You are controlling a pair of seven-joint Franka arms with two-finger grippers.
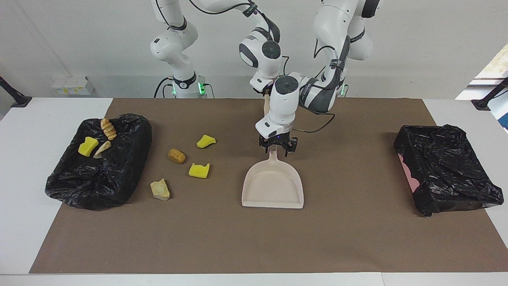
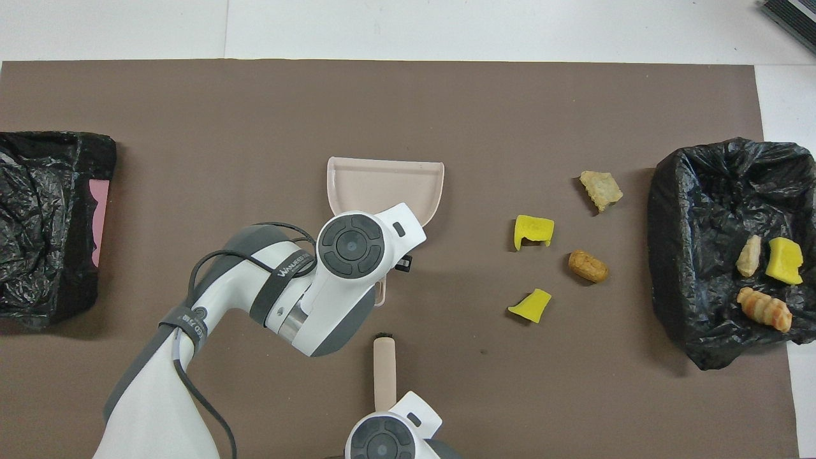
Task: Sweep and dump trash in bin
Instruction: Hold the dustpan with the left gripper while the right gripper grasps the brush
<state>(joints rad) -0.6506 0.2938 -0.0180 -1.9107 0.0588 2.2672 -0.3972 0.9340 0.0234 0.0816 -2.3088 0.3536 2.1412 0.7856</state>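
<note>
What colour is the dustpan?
The dustpan is pale beige-pink, clearest in the facing view.

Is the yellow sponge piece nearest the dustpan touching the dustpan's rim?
Apart. The overhead view shows a plain strip of bare brown mat between the yellow sponge piece and the dustpan; the facing view shows the same gap.
</note>
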